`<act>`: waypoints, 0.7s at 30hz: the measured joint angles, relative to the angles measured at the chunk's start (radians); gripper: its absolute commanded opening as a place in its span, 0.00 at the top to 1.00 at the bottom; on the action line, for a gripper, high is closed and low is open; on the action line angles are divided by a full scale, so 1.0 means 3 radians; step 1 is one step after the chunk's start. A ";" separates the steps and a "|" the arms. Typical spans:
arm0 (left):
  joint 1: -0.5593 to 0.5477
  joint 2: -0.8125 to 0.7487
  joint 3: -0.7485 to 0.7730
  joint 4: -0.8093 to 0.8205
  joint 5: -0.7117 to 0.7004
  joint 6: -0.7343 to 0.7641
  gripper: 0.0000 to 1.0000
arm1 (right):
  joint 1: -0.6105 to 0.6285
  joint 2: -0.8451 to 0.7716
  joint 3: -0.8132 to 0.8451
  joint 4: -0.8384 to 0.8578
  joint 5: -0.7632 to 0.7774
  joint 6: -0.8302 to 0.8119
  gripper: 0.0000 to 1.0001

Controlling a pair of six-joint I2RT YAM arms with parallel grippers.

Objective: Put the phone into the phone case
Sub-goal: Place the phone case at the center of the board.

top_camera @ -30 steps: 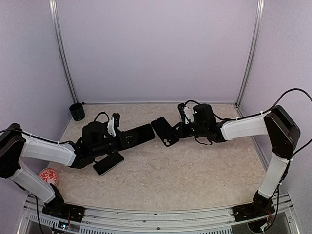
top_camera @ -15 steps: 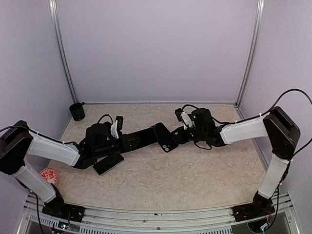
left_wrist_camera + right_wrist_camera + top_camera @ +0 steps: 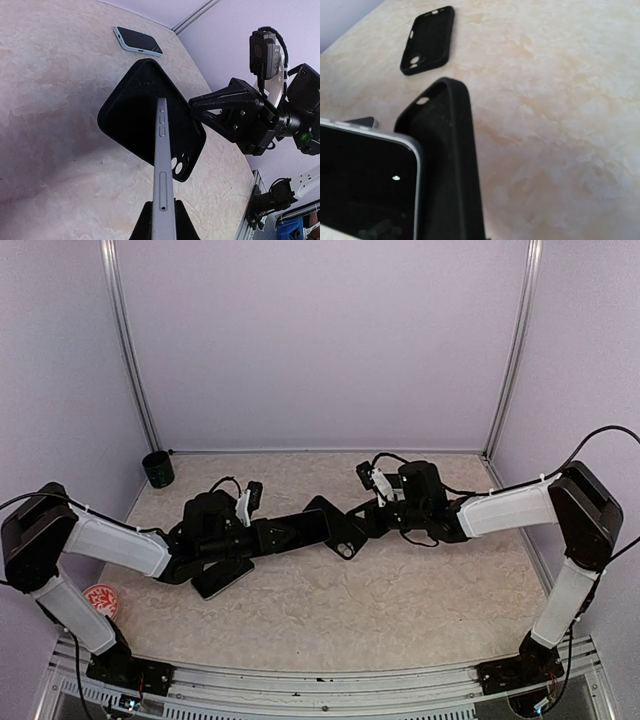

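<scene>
While the left tool (image 3: pixel 262 536) pinches the phone (image 3: pixel 305 529), the right tool (image 3: pixel 368 520) pinches the phone case (image 3: pixel 345 536) beside it.

Soft, even light falls from overhead, and the lilac walls (image 3: pixel 320 340) look flat and matte. In the top view, shadows on the table (image 3: pixel 400 590) are faint and diffuse, deepest near its left edge. The left wrist view is sharp, with a broad soft shadow on the surface beneath the phone case (image 3: pixel 135 105). The right wrist view is softer: the close case rim blurs slightly, and the phone (image 3: pixel 365 190) screen reflects one tiny bright dot
</scene>
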 measured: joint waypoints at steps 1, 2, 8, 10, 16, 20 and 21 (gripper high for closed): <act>0.0000 0.0006 0.0001 -0.0001 0.0025 0.0000 1.00 | 0.0000 0.0001 0.0013 -0.0041 -0.0010 -0.0045 1.00; 0.0000 0.0014 0.0004 -0.0004 0.0050 0.0001 1.00 | 0.0000 0.0005 0.0042 -0.0114 -0.0011 -0.0086 1.00; 0.0000 0.0023 0.0023 -0.0078 0.0165 0.0067 1.00 | 0.0000 0.0145 0.0360 -0.0575 -0.0038 -0.0463 1.00; 0.0000 0.0020 0.0034 -0.0117 0.0192 0.0103 1.00 | -0.0001 0.0196 0.0425 -0.0717 -0.0084 -0.0576 1.00; 0.0000 -0.0013 0.0039 -0.0205 0.0258 0.0160 1.00 | -0.0003 0.0373 0.0546 -0.1077 -0.0306 -0.0874 1.00; 0.0000 -0.0050 0.0039 -0.0240 0.0303 0.0175 1.00 | -0.0018 0.0512 0.0654 -0.1277 -0.0468 -0.1050 1.00; 0.0000 -0.0062 0.0039 -0.0245 0.0309 0.0177 1.00 | -0.0022 0.0556 0.0689 -0.1321 -0.0510 -0.1092 1.00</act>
